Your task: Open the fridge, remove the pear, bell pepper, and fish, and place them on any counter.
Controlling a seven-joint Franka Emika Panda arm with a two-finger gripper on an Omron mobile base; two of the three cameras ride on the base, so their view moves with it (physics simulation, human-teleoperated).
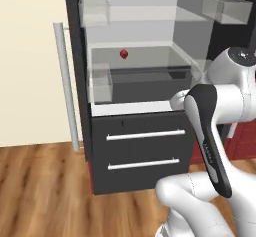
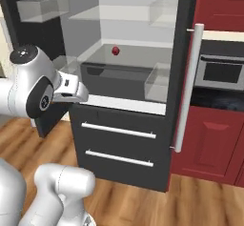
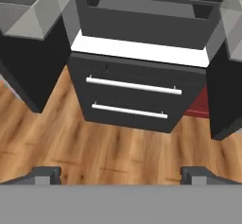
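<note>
The tall dark grey double-door fridge [image 1: 140, 146] stands with both upper doors swung wide, exposing a pale interior with glass shelves and clear door bins. One small red rounded item [image 1: 123, 54] rests toward the far side of the middle glass shelf [image 1: 150, 61]; at this size it cannot be told whether it is the pear or the bell pepper. Below the shelf sits a dark crisper bin [image 2: 119, 79], then a white ledge, then two closed drawers with horizontal silver bar handles [image 1: 145, 135]. The left door carries a long silver vertical bar handle [image 1: 67, 86], the right door another [image 2: 188, 87]. The fish cannot be picked out on the visible shelves.

The two-finger gripper [image 3: 120, 175] is located near the front of the fridge, pointing down and inward at the drawers. In the hand view the two dark fingertips [image 3: 45, 173] sit at opposite sides of the bottom edge, well apart, so the jaws are spread wide with nothing between them.

Step in hand, as judged: door opening is complete; retrieval of the first item has not begun. The next move calls for driving the base forward, closer to the fridge, with the arm held as it is; only after that comes reaching far into the compartment above the crisper bin, and closing on the red item without striking the shelf edge or the door bins. A red cabinet front with a built-in oven [image 2: 221, 75] stands right of the fridge.
</note>
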